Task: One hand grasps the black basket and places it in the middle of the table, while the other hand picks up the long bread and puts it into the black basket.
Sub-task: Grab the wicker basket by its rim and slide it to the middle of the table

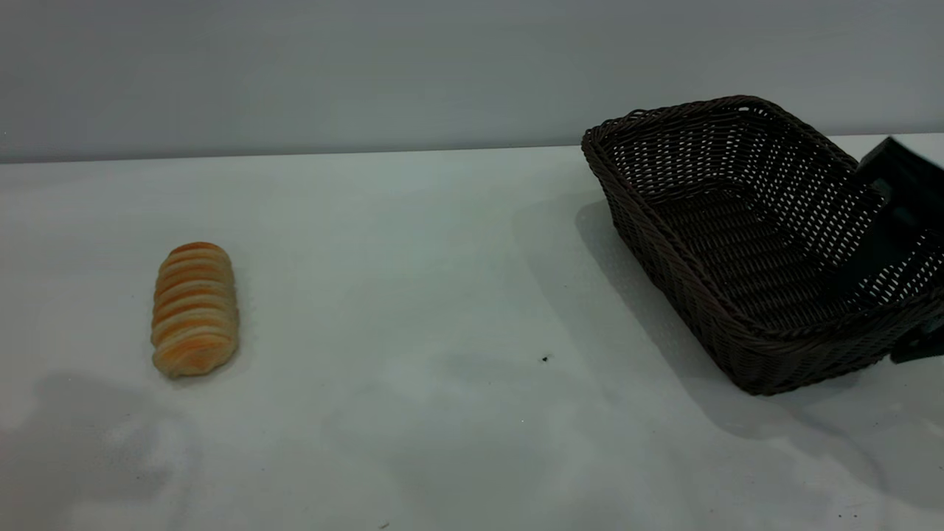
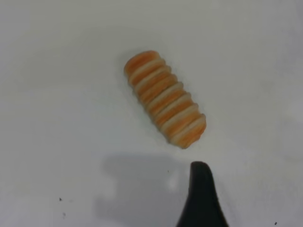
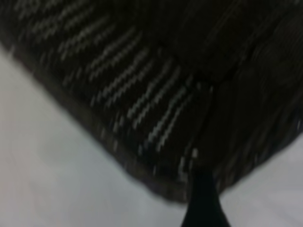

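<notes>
The right gripper [image 1: 903,243] pinches the black basket's [image 1: 737,243] right wall, tilting it. The long bread [image 1: 195,308] lies far left on the table [image 1: 442,295], open room around; the left gripper's spread can't be told.

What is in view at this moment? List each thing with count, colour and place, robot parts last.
long bread: one, golden-orange with pale ridges, lying on the left part of the table, nothing touching it.
black basket: one, dark brown-black wicker, at the right side, tilted, with nothing inside it.
table: one, white, with a few dark specks.
wall: grey, behind the table.
left gripper: one dark fingertip visible, above the table near the bread, not touching it.
right gripper: black, at the basket's right wall.
</notes>
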`<action>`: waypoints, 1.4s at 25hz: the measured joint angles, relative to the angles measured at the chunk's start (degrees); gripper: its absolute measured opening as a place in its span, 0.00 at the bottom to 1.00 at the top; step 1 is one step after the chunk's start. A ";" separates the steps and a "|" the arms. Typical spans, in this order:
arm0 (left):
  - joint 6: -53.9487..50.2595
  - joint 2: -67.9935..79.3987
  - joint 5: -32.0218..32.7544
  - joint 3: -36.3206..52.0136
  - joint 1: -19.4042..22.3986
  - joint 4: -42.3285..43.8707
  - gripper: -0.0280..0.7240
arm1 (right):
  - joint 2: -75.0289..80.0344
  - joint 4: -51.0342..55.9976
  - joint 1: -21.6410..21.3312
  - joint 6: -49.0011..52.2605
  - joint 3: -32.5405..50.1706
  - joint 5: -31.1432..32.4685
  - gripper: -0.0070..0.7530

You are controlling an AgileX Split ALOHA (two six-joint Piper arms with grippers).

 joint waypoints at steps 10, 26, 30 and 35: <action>0.51 0.11 -0.23 0.00 0.00 -0.02 0.81 | 11.26 25.44 0.00 -10.24 -3.00 -8.19 0.62; 0.85 0.11 -0.46 0.00 0.00 -0.50 0.81 | 14.61 6.86 0.00 -12.97 -19.51 5.19 0.13; 0.85 0.11 -1.40 0.00 0.00 -1.37 0.81 | 19.54 -13.44 2.76 -5.76 -33.59 18.30 0.13; 0.94 0.36 -4.04 -0.04 0.00 -2.42 0.81 | 27.58 -31.62 10.11 3.26 -48.71 26.07 0.13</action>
